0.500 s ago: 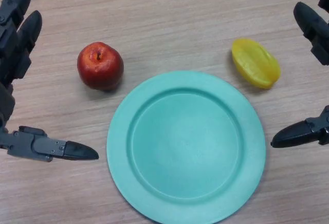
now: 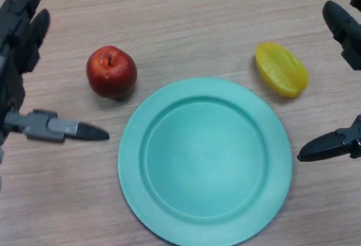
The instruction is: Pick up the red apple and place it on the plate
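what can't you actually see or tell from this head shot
- Plate, head view: its near rim is cut off by the bottom edge.
- Left hand: palm and wrist run off the left edge.
- Right hand: mostly beyond the right edge; only fingers and thumb tip show.
- Red apple: underside hidden by its own body.
- Yellow fruit: kind uncertain, possibly a starfruit.

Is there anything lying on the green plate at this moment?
Nothing lies on the plate; its whole top shows bare. The red apple sits on the table beside it, apart from the rim. What is under the plate is covered.
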{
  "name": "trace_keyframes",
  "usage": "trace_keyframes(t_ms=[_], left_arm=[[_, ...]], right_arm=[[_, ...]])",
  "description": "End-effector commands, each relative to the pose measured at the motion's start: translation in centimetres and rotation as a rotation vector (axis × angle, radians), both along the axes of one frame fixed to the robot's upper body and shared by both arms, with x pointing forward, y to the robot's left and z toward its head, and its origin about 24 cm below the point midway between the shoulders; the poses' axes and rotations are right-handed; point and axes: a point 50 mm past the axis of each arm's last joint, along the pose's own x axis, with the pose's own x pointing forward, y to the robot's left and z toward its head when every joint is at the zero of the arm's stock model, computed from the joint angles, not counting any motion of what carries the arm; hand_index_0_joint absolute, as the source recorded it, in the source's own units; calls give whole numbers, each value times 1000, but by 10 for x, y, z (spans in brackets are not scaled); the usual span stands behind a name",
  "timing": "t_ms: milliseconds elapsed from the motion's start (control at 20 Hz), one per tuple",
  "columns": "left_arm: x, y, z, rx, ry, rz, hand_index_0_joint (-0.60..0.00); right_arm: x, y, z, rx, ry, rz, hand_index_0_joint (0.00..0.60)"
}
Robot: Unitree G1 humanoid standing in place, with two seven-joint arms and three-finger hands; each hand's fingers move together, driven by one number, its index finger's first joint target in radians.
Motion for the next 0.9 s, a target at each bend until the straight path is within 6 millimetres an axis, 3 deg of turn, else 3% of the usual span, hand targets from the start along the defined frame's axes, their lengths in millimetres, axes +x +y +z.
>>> trace_keyframes(t_ms=[50, 300, 550, 650, 800, 850, 900], left_arm=[[5, 11, 37, 106, -249, 113, 0], [54, 1, 23, 200, -177, 196, 0], [75, -14, 7, 285, -115, 211, 0], [76, -16, 4, 326, -119, 218, -200], [84, -22, -16, 559, -147, 201, -597], [84, -22, -16, 558, -147, 200, -600], [84, -22, -17, 546, -142, 197, -600]], right_arm=[[-15, -5, 28, 0, -206, 4, 0], [-18, -5, 25, 1, -206, -9, 0], [-22, -8, 27, 1, -197, -16, 0], [-23, -10, 28, 2, -200, -20, 0], [-28, -16, 30, -3, -224, -39, 0], [-28, -16, 30, -4, -224, -39, 50], [-28, -16, 30, -6, -225, -41, 200]])
